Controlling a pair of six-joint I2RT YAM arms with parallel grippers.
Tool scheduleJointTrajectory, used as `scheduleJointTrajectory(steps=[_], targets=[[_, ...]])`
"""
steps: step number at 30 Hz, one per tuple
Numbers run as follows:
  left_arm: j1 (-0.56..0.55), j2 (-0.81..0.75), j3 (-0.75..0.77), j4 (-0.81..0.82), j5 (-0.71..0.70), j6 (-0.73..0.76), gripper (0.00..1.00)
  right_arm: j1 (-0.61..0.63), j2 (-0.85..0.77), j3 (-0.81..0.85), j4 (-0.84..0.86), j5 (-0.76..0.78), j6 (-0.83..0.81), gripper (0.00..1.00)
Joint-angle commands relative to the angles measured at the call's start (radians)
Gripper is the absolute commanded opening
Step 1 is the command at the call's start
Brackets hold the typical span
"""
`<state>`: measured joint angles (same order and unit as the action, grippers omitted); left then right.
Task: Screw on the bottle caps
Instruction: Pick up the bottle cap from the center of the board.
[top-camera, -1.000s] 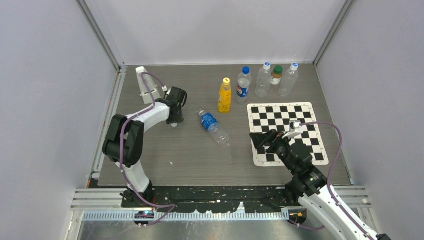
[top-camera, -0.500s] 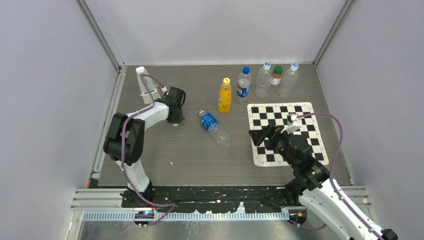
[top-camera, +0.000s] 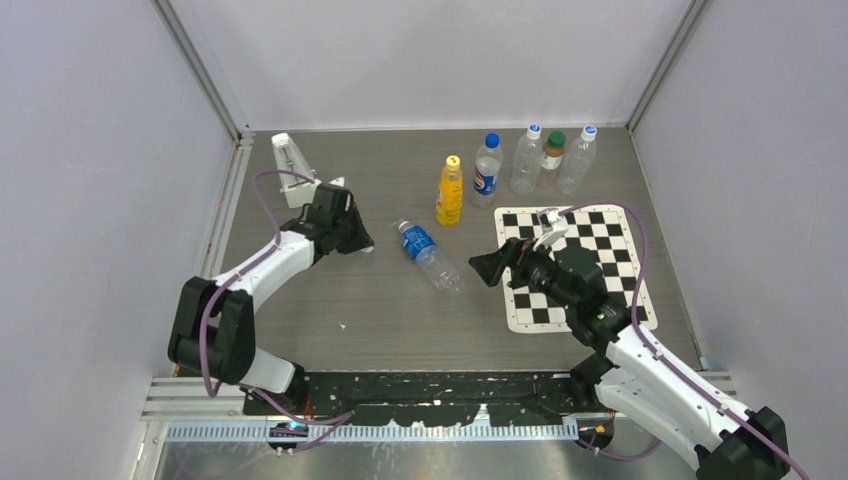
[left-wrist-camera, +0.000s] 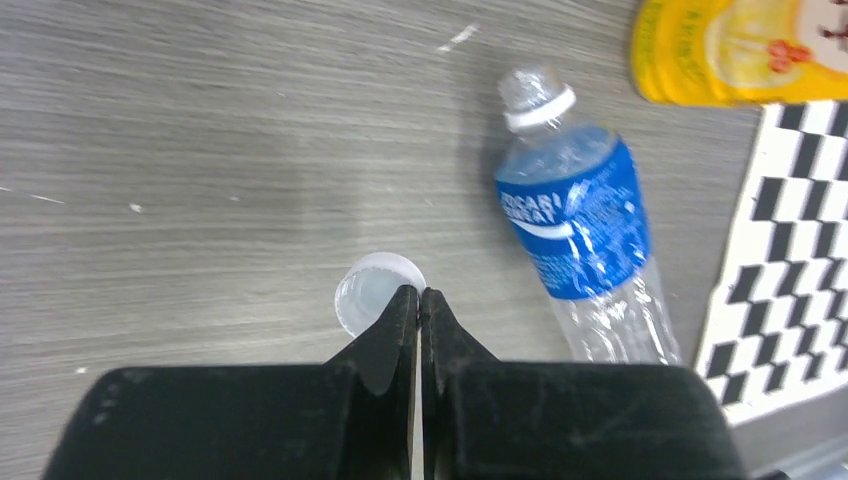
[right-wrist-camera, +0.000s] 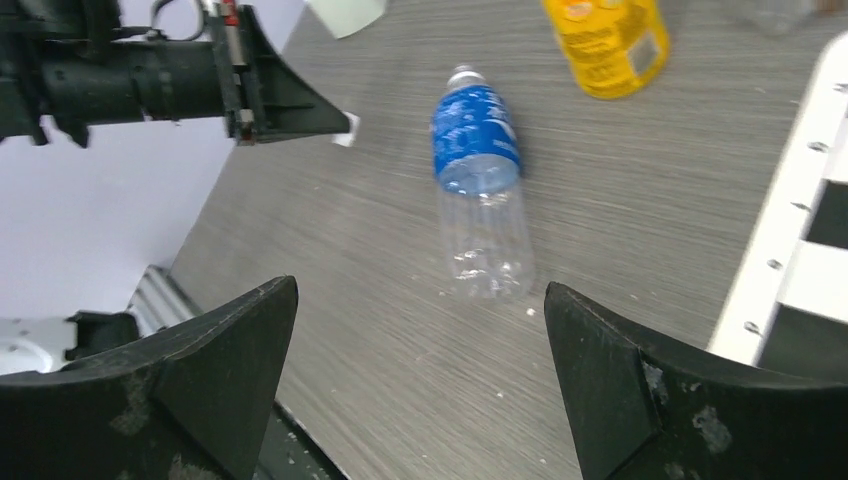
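Note:
A clear bottle with a blue label (top-camera: 428, 255) lies uncapped on the table, its open neck (left-wrist-camera: 537, 93) pointing to the back left. My left gripper (left-wrist-camera: 419, 292) is shut on the rim of a white bottle cap (left-wrist-camera: 372, 290), left of the bottle's neck. The top view shows that gripper (top-camera: 363, 244) close above the table. My right gripper (top-camera: 482, 267) hangs open just right of the bottle's base; its wrist view shows the bottle (right-wrist-camera: 478, 180) ahead between the wide jaws (right-wrist-camera: 420, 300). A yellow cap (top-camera: 453, 160) and a blue cap (top-camera: 491, 140) sit on upright bottles.
An orange-yellow bottle (top-camera: 450, 195), a blue-capped bottle (top-camera: 487, 172), two clear bottles (top-camera: 526, 160) and a green-capped bottle (top-camera: 553, 152) stand in a row at the back. A checkerboard mat (top-camera: 600, 225) lies under the right arm. A white stand (top-camera: 290, 158) sits back left.
My left gripper closed on the white cap and swung up and slightly right, toward the lying bottle. My right arm moved left off the checkerboard toward the bottle's base, jaws still wide.

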<state>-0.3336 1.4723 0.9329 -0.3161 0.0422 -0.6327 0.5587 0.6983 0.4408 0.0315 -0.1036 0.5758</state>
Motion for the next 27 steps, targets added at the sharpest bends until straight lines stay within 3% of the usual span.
scheduleJointTrajectory(steps=[1, 12, 27], targets=[[-0.011, -0.116, -0.066, 0.150, 0.172, -0.141, 0.00, 0.000, 0.037, -0.003, 0.278, -0.171, -0.007, 1.00], [-0.162, -0.329, -0.221, 0.453, 0.265, -0.465, 0.00, 0.000, 0.217, -0.058, 0.667, -0.310, 0.031, 0.94], [-0.267, -0.450, -0.245, 0.603, 0.294, -0.611, 0.00, 0.000, 0.350, -0.020, 0.966, -0.470, -0.052, 0.87]])
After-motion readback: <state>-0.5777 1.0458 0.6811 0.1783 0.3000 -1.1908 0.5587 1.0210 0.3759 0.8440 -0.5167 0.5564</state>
